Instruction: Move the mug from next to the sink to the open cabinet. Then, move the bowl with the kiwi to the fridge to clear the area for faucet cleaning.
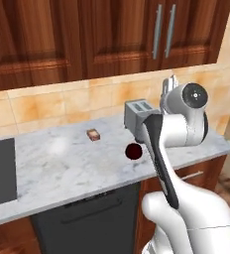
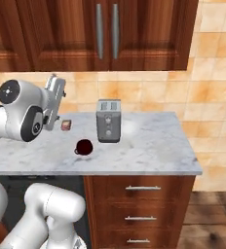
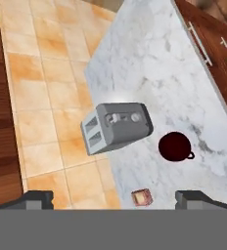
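Note:
The dark maroon mug [image 1: 133, 151] [image 2: 84, 147] [image 3: 174, 146] stands upright on the marble counter [image 1: 62, 168], just in front of a steel toaster [image 1: 137, 115] [image 2: 108, 120] [image 3: 116, 126]. My gripper [image 3: 116, 199] is open, its fingertips [image 3: 37, 197] wide apart with nothing between them. It hangs well above the counter, up and to the side of the mug, touching nothing. A strip of the black sink [image 1: 0, 171] shows at the counter's left end. The wall cabinet doors [image 1: 112, 34] [image 2: 105, 29] in view are shut. The bowl, kiwi, fridge and faucet are out of view.
A small tan-brown block [image 1: 92, 134] [image 2: 65, 125] [image 3: 142, 197] lies on the counter behind the mug. A tiled backsplash [image 2: 149, 92] runs behind the counter. Below are a dark dishwasher front [image 1: 82, 223] and wooden drawers [image 2: 139, 209]. The counter ends at the right [image 2: 195, 165].

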Controlling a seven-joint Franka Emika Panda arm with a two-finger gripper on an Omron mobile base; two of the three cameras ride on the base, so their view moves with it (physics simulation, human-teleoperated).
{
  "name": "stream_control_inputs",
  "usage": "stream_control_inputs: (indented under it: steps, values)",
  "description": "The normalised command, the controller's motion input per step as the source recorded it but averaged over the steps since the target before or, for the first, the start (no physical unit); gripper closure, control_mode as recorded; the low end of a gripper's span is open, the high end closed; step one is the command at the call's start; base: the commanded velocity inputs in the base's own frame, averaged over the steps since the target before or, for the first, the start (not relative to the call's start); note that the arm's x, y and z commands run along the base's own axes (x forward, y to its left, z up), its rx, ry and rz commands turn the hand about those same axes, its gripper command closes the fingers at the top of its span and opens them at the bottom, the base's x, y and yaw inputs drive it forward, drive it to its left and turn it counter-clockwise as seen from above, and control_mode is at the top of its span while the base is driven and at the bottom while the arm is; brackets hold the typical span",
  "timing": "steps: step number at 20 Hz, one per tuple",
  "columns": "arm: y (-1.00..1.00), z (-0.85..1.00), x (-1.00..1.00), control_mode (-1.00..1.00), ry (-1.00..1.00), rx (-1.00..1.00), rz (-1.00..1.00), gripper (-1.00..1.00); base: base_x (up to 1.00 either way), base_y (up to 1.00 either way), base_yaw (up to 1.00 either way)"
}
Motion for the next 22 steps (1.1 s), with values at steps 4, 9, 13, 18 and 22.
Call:
stream_control_inputs:
  steps: [4, 9, 13, 18, 22]
  values:
    - [0.00, 0.00, 0.00, 1.00, 0.00, 0.00, 0.00, -1.00, 0.61, 0.63, -0.36]
    - [0.00, 0.00, 0.00, 1.00, 0.00, 0.00, 0.00, -1.00, 0.48, 0.53, -0.29]
    - [0.12, -0.37, -0.03, -1.00, 0.15, 0.00, -0.10, -1.00, 0.00, 0.00, 0.00]
    - [0.05, -0.82, -0.21, -1.00, 0.18, 0.00, 0.61, -1.00, 0.00, 0.00, 0.00]
    - [0.00, -0.70, 0.01, -1.00, 0.02, 0.00, 0.76, -1.00, 0.00, 0.00, 0.00]
